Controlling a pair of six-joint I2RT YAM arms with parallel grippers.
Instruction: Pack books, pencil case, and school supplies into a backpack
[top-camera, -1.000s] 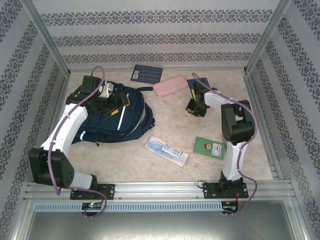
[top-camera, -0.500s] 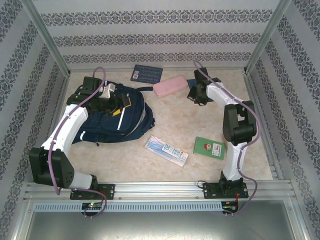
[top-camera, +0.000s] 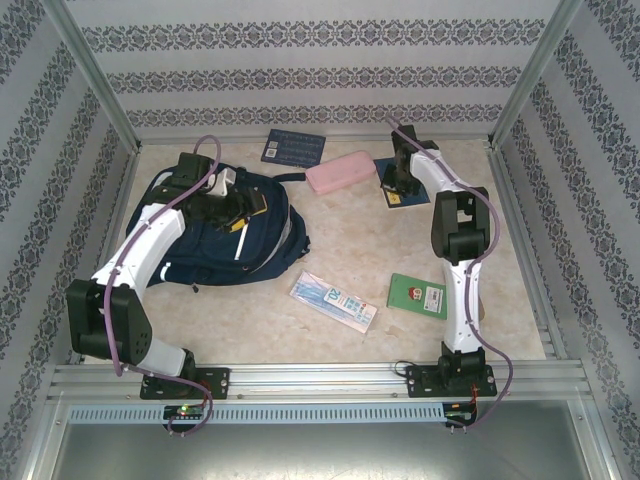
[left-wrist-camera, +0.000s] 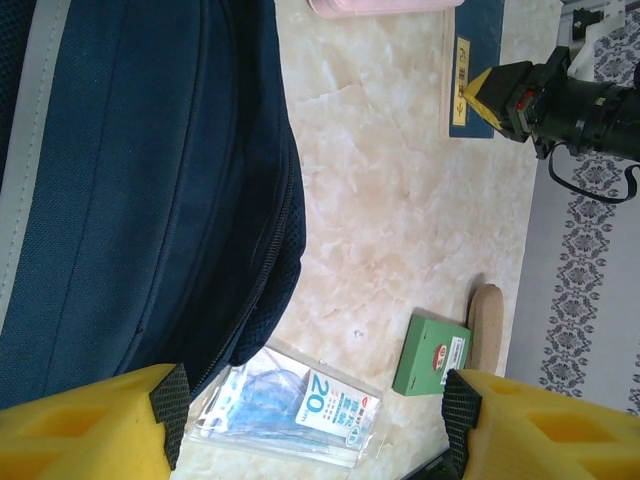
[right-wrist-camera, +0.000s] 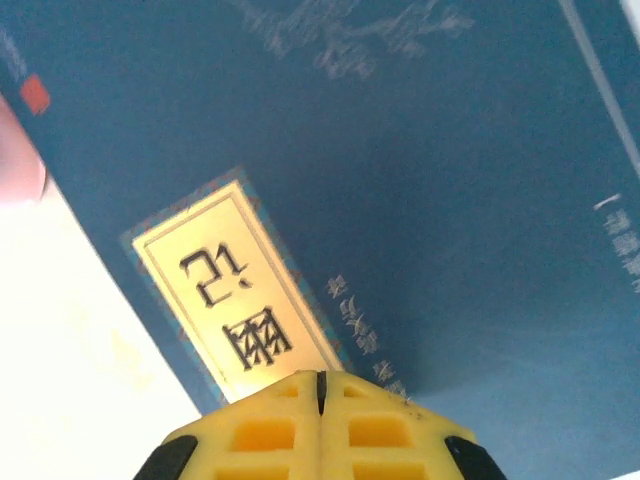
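Nearest, the green book (top-camera: 418, 296) and packet (top-camera: 333, 301) lie apart on open table (top-camera: 350, 235). The backpack (top-camera: 225, 240) takes the left side, with the left hand (left-wrist-camera: 315, 410) released above its edge. Beyond lies the pink case (top-camera: 340, 171). The right hand (right-wrist-camera: 320, 385) is clenched empty, tips at a blue book (right-wrist-camera: 400, 150). Another book (top-camera: 293, 148) lies at the back edge.

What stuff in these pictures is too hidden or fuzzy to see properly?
- Right wrist view: the small print on the dark blue book is too blurred to read.
- Top view: the right gripper covers most of that book.
- Top view: the left gripper sits over the backpack, so what's inside is hidden.
- Left wrist view: the pencil case is cut off by the top edge.
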